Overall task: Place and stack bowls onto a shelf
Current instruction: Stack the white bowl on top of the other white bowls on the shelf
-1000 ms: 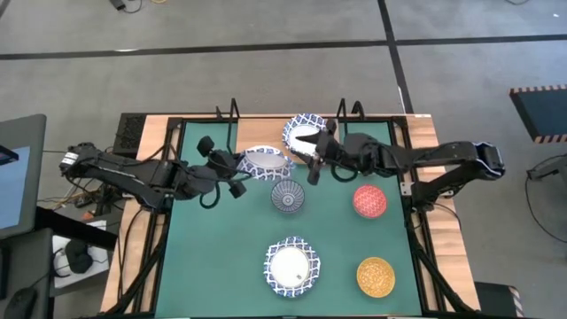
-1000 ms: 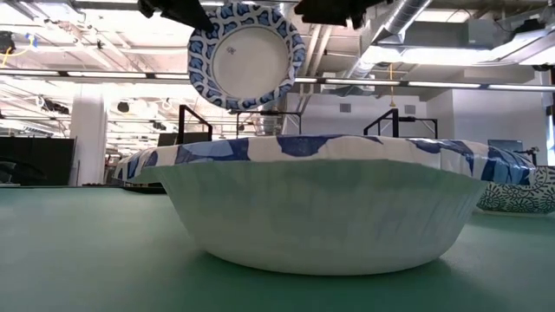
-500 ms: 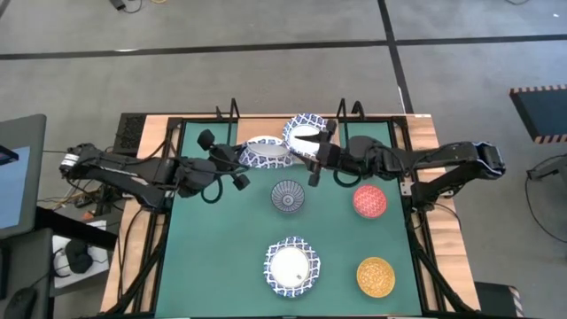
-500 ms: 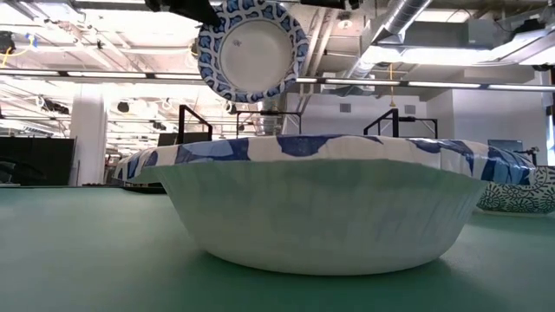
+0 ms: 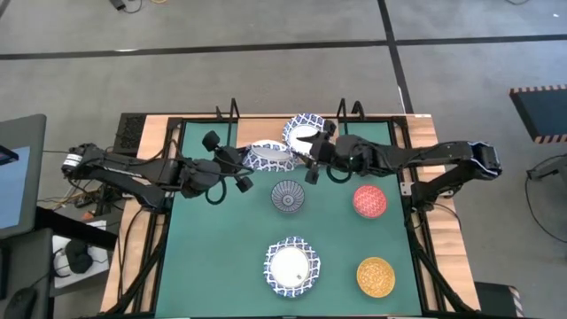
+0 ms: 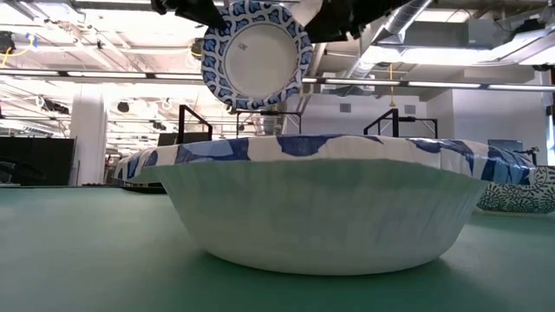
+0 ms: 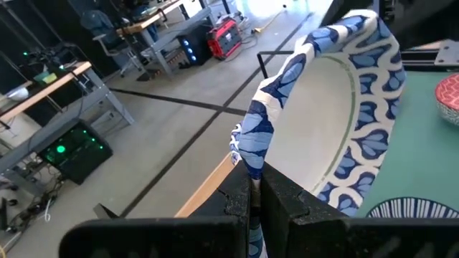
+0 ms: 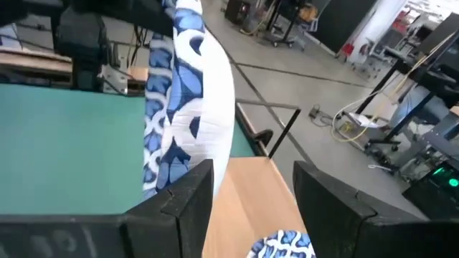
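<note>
My left gripper (image 5: 248, 160) is shut on a blue-and-white bowl (image 5: 268, 155) and holds it high above the mat's far part. The bowl stands nearly on edge, its open inside (image 6: 256, 54) toward the near side. My right gripper (image 5: 308, 158) is open, level with the bowl on its right. In the right wrist view the bowl's rim (image 8: 188, 93) stands just ahead of one finger (image 8: 188, 197); whether they touch, I cannot tell. A second blue-and-white bowl (image 5: 306, 130) lies by the wooden shelf (image 5: 266, 119) at the far edge. My left gripper pinches the bowl's blue-patterned rim (image 7: 251, 154) between its two shut fingers, one inside the bowl and one outside. The fingers come nearly level from the table's left. The bowl is lifted clear and stands tilted up on edge beyond the fingertips.
On the green mat (image 5: 221, 239) rest a grey-blue patterned bowl (image 5: 288, 196), a red bowl (image 5: 369, 201), a blue-and-white bowl (image 5: 291, 268) and a yellow-gold bowl (image 5: 376, 276). Black wire posts (image 5: 232, 111) rise from the shelf behind the grippers.
The held bowl has tipped up more onto its edge and swung a little toward the right gripper. My right gripper has sunk slightly and rolled, staying open beside the bowl's rim.
</note>
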### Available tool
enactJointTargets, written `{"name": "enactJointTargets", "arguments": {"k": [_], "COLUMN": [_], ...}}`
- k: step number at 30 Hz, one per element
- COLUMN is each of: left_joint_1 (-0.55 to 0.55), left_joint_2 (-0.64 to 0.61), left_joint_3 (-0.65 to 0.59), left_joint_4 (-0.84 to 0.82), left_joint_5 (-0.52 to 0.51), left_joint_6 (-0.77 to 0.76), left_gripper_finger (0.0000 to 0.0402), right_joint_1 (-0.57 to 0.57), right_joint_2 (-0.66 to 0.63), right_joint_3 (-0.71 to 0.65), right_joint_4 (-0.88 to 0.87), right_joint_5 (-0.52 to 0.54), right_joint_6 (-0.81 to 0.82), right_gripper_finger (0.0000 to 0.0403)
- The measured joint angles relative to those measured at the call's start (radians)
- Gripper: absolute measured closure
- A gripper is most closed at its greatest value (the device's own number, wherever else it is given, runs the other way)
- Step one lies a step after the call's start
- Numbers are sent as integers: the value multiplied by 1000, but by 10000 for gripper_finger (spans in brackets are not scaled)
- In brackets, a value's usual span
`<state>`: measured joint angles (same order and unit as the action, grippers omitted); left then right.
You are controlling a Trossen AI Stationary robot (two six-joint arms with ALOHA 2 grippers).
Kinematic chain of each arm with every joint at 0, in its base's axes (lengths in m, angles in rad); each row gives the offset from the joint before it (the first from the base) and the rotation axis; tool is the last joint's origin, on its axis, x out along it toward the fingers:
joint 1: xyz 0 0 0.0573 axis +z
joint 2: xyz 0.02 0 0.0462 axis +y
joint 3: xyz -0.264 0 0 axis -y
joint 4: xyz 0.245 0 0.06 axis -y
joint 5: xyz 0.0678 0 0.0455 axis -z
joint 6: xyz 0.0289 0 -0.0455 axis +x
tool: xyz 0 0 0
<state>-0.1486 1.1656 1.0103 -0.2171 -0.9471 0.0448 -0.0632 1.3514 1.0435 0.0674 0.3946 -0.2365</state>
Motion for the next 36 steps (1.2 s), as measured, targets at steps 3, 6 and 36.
{"name": "enactJointTargets", "arguments": {"k": [3, 6, 36], "left_joint_1": [0, 0, 6], "left_joint_2": [0, 0, 0], "left_joint_3": [0, 0, 0], "left_joint_4": [2, 4, -73], "left_joint_5": [0, 0, -12], "left_joint_6": [0, 1, -49], "left_gripper_finger": [401, 401, 401], "right_joint_1": [-6, -17, 116], "right_joint_2": [9, 16, 23], "right_joint_3": [4, 0, 3], "right_joint_4": [3, -24, 91], "right_joint_5": [1, 12, 78], "right_joint_6": [8, 27, -146], "right_gripper_finger": [203, 227, 168]}}
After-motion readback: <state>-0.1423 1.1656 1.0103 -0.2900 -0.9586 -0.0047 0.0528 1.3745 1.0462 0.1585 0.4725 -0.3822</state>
